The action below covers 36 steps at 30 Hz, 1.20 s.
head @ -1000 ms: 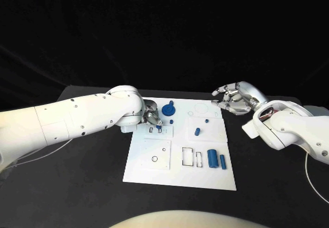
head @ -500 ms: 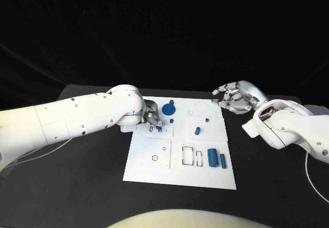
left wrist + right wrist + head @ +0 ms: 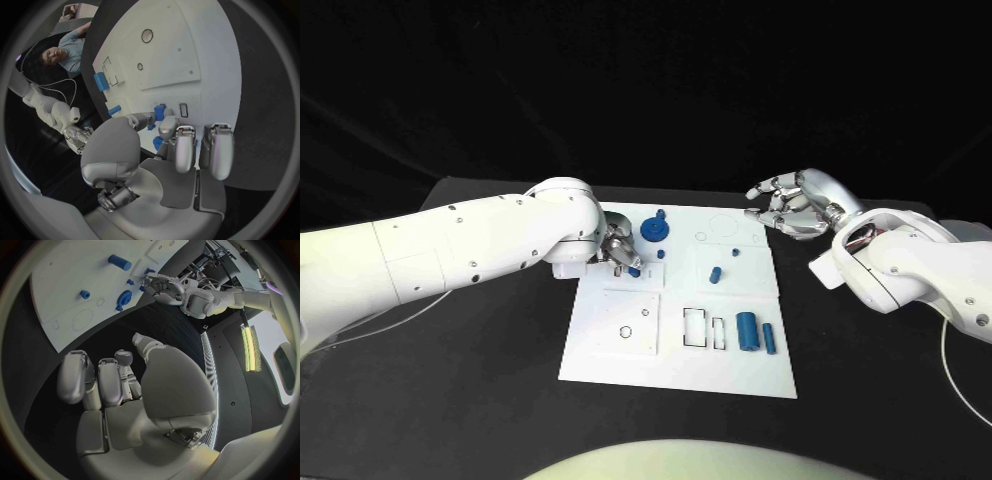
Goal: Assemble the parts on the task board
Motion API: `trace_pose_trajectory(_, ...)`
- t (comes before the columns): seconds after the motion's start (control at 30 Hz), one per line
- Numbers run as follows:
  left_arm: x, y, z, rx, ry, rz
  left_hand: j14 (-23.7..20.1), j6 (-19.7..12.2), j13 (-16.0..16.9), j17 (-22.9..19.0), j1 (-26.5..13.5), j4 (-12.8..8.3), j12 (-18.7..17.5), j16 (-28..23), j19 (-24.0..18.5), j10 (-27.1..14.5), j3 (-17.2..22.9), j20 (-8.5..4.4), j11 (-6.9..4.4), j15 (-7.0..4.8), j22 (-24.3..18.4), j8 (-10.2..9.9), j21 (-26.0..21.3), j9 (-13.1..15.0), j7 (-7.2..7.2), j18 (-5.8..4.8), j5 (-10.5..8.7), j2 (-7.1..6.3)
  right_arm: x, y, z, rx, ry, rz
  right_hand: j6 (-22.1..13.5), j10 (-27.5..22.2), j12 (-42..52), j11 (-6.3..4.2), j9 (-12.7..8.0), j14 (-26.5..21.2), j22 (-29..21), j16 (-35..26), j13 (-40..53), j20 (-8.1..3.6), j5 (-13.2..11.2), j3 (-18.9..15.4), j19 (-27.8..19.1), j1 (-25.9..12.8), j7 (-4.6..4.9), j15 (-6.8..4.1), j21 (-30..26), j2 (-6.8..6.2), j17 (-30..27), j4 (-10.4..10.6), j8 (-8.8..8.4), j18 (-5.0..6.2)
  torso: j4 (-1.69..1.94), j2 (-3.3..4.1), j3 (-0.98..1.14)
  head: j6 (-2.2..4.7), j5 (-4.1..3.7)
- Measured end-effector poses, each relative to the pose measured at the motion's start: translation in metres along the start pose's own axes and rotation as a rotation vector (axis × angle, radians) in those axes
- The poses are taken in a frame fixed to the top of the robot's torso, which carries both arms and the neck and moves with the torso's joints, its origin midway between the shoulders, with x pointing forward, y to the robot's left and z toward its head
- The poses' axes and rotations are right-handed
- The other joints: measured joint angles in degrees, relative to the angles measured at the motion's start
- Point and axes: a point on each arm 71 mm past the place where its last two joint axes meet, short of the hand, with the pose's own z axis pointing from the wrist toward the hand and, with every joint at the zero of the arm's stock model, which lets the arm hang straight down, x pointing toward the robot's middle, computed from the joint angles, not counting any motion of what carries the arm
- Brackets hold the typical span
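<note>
Near the lower middle of the head view, on the white task board (image 3: 678,375): two blue cylinders (image 3: 749,331) beside rectangular slots. Farther up, a small blue peg (image 3: 714,274). At centre left, left hand (image 3: 620,250) over the board's left edge, fingertips pinching a small blue part (image 3: 633,269), shifted barely upward from a second ago. Beyond, a blue gear (image 3: 655,231). Upper right, right hand (image 3: 795,204) over the black desk (image 3: 473,390), fingers curled on nothing, unmoved.
</note>
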Motion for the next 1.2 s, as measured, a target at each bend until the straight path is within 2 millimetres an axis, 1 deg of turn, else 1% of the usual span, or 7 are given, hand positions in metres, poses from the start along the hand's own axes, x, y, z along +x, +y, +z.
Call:
trace_pose_trajectory(0.07, -0.0001, 0.0, -0.0001, 0.0, 0.002, -0.001, 0.0, 0.0, 0.0, 0.0, 0.0, 0.0, 0.0, 0.0, 0.0, 0.2, 0.0, 0.0, -0.2, 0.0, 0.0, 0.0, 0.0, 0.0, 0.0, 0.0, 0.0, 0.03, 0.0001, 0.0, 0.0, 0.0, 0.0, 0.0, 0.0, 0.0, 0.0, 0.0, 0.0, 0.0, 0.0, 0.0, -0.1, 0.0, 0.0, 0.0, 0.0, 0.0, 0.0, 0.0, 0.0, 0.0, 0.0, 0.0, 0.0, 0.0, 0.0, 0.0, 0.0, 0.0, -0.01)
trace_pose_trajectory(0.33, -0.0005, -0.001, 0.0003, -0.002, 0.005, 0.003, 0.0, 0.0, 0.0, 0.0, 0.2, 0.0, 0.0, 0.0, 0.0, 0.2, 0.0, 0.0, -0.2, 0.0, 0.0, 0.0, 0.0, 0.0, 0.01, 0.0, 0.0, 0.15, 0.0002, -0.0002, 0.0, 0.001, 0.0, 0.0, 0.0, 0.0, 0.0, 0.0, 0.0, 0.0, 0.0, 0.0, -0.1, 0.0, 0.0, 0.0, 0.0, 0.0, 0.0, 0.0, 0.0, 0.0, 0.0, 0.0, 0.0, 0.0, 0.01, 0.01, 0.01, 0.01, -0.08)
trace_pose_trajectory(0.7, -0.0017, -0.0028, 0.0022, -0.009, 0.006, 0.017, 0.0, 0.1, 0.0, 0.0, 0.1, 0.0, 0.0, 0.0, 0.0, 0.2, 0.0, 0.0, -0.2, 0.0, 0.0, 0.0, 0.0, -0.1, 0.09, 0.0, 0.0, 0.15, 0.0003, -0.0003, -0.0001, 0.001, 0.001, 0.0, 0.0, 0.0, 0.0, 0.0, 0.0, 0.0, 0.0, 0.0, -0.1, 0.0, 0.0, 0.0, 0.0, 0.0, 0.0, 0.0, 0.0, 0.0, 0.0, 0.0, 0.0, 0.0, 0.03, -0.01, 0.01, -0.37, 0.09)
trace_pose_trajectory(0.9, -0.0025, -0.0039, 0.003, -0.017, 0.011, 0.028, 0.0, 0.1, 0.2, 0.0, 0.1, 0.0, 0.2, 0.0, 0.0, 0.2, 0.0, 0.01, -0.2, 0.0, 0.0, 0.0, 0.0, -0.1, 0.1, 0.0, -0.01, 0.15, 0.0004, -0.0002, -0.0001, 0.001, 0.001, 0.0, 0.0, 0.0, 0.0, 0.0, 0.0, 0.0, 0.0, 0.0, -0.1, 0.0, 0.0, 0.0, 0.0, 0.0, 0.0, 0.0, 0.0, 0.0, 0.0, 0.0, 0.0, 0.0, -0.03, -0.01, 0.01, -0.44, 0.08)
trace_pose_trajectory(1.07, -0.0033, -0.0048, 0.0042, -0.025, 0.02, 0.037, 0.0, 0.1, 0.2, 0.0, 0.1, 0.0, 0.2, 0.0, 0.0, 0.2, 0.0, 0.01, -0.2, 0.01, 0.0, 0.0, 0.0, -0.1, 0.1, 0.0, -0.01, 0.16, 0.0006, -0.0002, -0.0001, 0.001, 0.001, 0.001, 0.0, 0.0, 0.0, 0.0, 0.0, 0.0, 0.0, 0.0, -0.1, 0.0, 0.0, 0.0, 0.0, 0.0, 0.0, 0.0, 0.0, 0.0, 0.0, 0.0, 0.0, 0.0, -0.01, -0.02, 0.02, -0.53, 0.01)
trace_pose_trajectory(1.1, -0.0034, -0.0052, 0.0044, -0.026, 0.021, 0.038, 0.0, 0.1, 0.2, 0.0, -0.1, 0.0, 0.2, 0.0, 0.0, 0.2, 0.0, 0.0, -0.21, 0.01, 0.0, 0.0, 0.0, -0.1, 0.1, 0.0, -0.01, 0.38, 0.0006, -0.0001, -0.0002, 0.001, 0.001, 0.001, 0.0, 0.0, 0.0, 0.0, 0.0, 0.0, 0.0, 0.0, -0.1, 0.0, 0.0, 0.0, 0.0, 0.0, 0.0, 0.0, 0.0, 0.0, 0.0, 0.0, 0.0, 0.0, -0.01, -0.03, 0.02, -0.53, 0.01)
trace_pose_trajectory(1.2, -0.004, -0.0059, 0.0049, -0.03, 0.027, 0.043, 0.0, 0.1, 0.2, 0.0, -0.2, 0.0, 0.2, 0.0, 0.0, 0.4, 0.0, 0.01, -0.41, 0.01, 0.0, 0.0, 0.0, 0.0, 0.09, 0.0, -0.01, 0.45, 0.0007, -0.0001, -0.0002, 0.001, 0.001, 0.001, 0.0, 0.0, 0.0, 0.0, 0.0, 0.0, 0.0, 0.0, -0.1, 0.0, 0.0, 0.0, 0.0, 0.0, 0.0, 0.0, 0.0, 0.0, 0.0, 0.0, 0.0, 0.0, 0.0, -0.03, 0.02, -0.53, 0.06)
